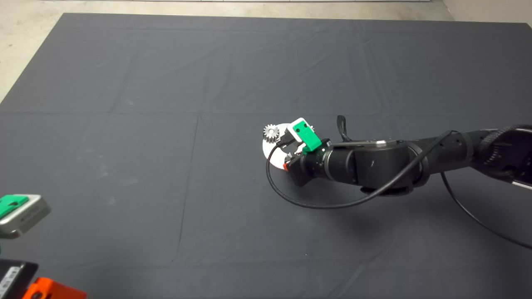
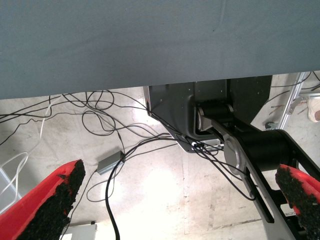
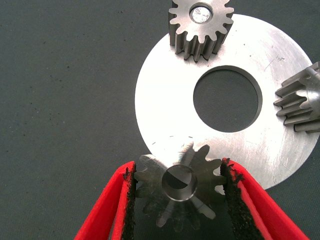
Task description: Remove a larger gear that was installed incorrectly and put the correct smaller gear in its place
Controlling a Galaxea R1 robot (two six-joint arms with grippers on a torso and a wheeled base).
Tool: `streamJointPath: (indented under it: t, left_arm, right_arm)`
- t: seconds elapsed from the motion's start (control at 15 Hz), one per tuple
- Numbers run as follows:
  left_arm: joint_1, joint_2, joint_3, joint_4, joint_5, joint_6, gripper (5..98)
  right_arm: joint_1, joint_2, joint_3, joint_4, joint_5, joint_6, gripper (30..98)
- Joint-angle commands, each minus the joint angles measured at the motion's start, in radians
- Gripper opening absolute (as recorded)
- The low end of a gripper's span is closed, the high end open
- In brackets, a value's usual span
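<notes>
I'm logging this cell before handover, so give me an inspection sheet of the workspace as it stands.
Surface: dark mat, creased, on the table.
Job's things: a gear sits between the right gripper's fingers at the edge of a round metal plate with a centre hole; I cannot tell if it is the smaller or the larger gear.
Clutter: two paler gears, one on a pin at the plate's rim, another at its edge.
Grippers: right gripper shut on the gear; left gripper open, parked at the mat's lower left.
Cables: black cable loops from the right wrist.
Surroundings: bare floor with loose wires in the left wrist view.
</notes>
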Motion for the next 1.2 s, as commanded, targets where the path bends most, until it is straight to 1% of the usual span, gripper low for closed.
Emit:
streamJointPath:
  t: [0.0, 0.47, 0.67, 1.13]
  left_arm:
    - [0.001, -0.005, 0.016, -0.015, 0.006, -0.001, 97.8]
    - [0.005, -0.005, 0.016, -0.015, 0.006, -0.001, 97.8]
    - [0.005, -0.005, 0.016, -0.015, 0.006, -0.001, 97.8]
    - [0.007, -0.003, 0.016, -0.015, 0.005, 0.000, 97.8]
  right_arm:
    - [0.013, 0.008, 0.008, -0.021, 0.006, 0.003, 40.4]
    - [0.012, 0.009, 0.009, -0.070, -0.002, 0.005, 40.4]
    - [0.010, 0.006, 0.009, -0.075, -0.007, 0.003, 40.3]
    - [0.006, 0.000, -0.005, -0.076, -0.007, 0.003, 40.3]
